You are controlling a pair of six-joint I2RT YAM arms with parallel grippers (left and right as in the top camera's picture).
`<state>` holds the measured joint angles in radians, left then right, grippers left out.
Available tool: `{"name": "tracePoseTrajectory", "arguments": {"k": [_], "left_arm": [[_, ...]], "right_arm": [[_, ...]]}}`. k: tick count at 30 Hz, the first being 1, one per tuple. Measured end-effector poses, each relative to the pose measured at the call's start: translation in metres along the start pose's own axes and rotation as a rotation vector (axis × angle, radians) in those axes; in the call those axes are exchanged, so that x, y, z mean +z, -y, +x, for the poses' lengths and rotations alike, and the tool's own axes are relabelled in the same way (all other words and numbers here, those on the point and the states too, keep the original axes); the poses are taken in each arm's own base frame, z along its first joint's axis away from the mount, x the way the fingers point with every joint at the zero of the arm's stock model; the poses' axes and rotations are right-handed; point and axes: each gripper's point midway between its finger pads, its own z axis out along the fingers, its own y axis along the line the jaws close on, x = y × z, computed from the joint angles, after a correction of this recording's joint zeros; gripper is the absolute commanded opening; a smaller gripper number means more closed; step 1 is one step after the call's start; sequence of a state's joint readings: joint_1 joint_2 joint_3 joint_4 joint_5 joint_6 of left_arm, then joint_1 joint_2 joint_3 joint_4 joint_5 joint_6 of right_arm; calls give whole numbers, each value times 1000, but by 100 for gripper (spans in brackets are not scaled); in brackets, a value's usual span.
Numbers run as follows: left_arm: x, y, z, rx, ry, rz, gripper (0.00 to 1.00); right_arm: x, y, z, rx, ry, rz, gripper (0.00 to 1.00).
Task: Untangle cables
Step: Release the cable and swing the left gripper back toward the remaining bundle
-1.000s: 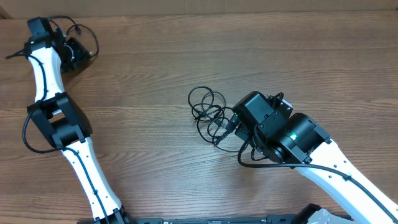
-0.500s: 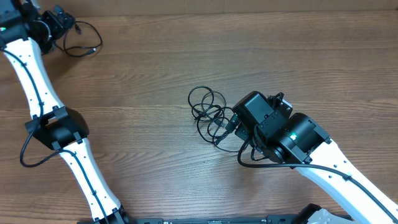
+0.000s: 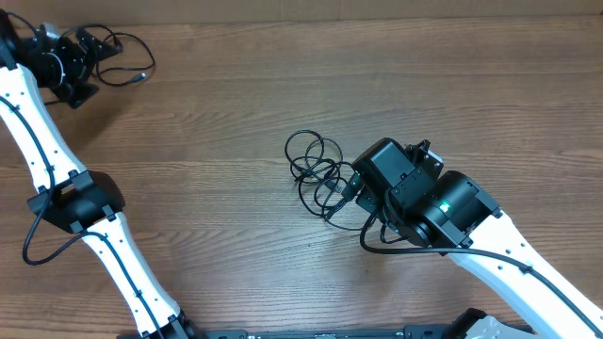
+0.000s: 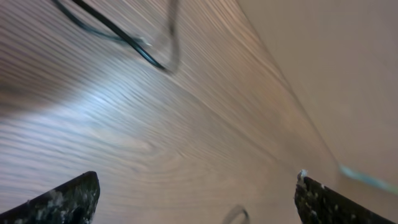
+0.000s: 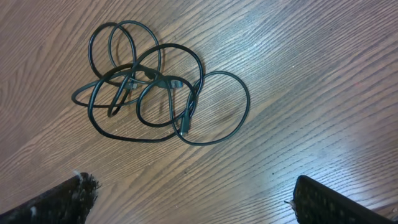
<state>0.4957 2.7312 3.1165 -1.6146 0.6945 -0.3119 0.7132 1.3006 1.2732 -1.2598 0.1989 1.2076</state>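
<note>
Overhead, one loose black cable (image 3: 127,58) lies in an open loop at the far left corner of the desk (image 3: 217,104). It is just beside the left pincer (image 4: 196,208), whose jaws are spread wide with nothing between them. The left wrist view catches only a blurred stretch of that cord ahead of the fingertips. Near the middle, the second cable (image 5: 161,87) sits in a tangle of overlapping loops, flat on the wood. Just to its right hovers the right pincer (image 5: 198,202) — jaws wide apart and empty, the tangle lying ahead of them, untouched.
</note>
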Motion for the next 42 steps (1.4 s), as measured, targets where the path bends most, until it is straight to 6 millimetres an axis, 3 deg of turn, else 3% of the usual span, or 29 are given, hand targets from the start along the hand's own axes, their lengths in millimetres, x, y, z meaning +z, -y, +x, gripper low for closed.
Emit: {"name": "tracePoseTrajectory", "arguments": {"k": [3,7,10,14,16,20,24,29,34,37,42], "left_arm": [[2,20,22,30,-72,43,100],[13,62,46,143,-118,95,100],[21,105,74,246,-152,123,100],[22,174,129,409,-189,155,100],[16,206,157,487,-198,175,100],[-16,262,215,628,-185,227,100],[-56,294,252,730,-122,252,100],[-99,313,285,825,-43,250,100],[-120,308,319,862,-67,205,100],[-121,288,333,861,-104,118,100],[-105,239,357,871,-208,-72,100]], "right_arm": [[0,0,0,0,0,0,100],[0,0,0,0,-1,1,100],[0,-1,3,0,-17,-4,100],[0,-2,9,-1,-50,-13,100],[0,-2,11,0,-61,-15,100],[-1,9,20,-29,-109,26,100],[-2,19,24,-60,-129,66,100],[-4,38,20,-86,-103,146,100],[-13,68,1,-38,-67,264,100],[-23,81,-20,53,-39,299,100],[-31,115,-55,259,-2,366,100]]}}
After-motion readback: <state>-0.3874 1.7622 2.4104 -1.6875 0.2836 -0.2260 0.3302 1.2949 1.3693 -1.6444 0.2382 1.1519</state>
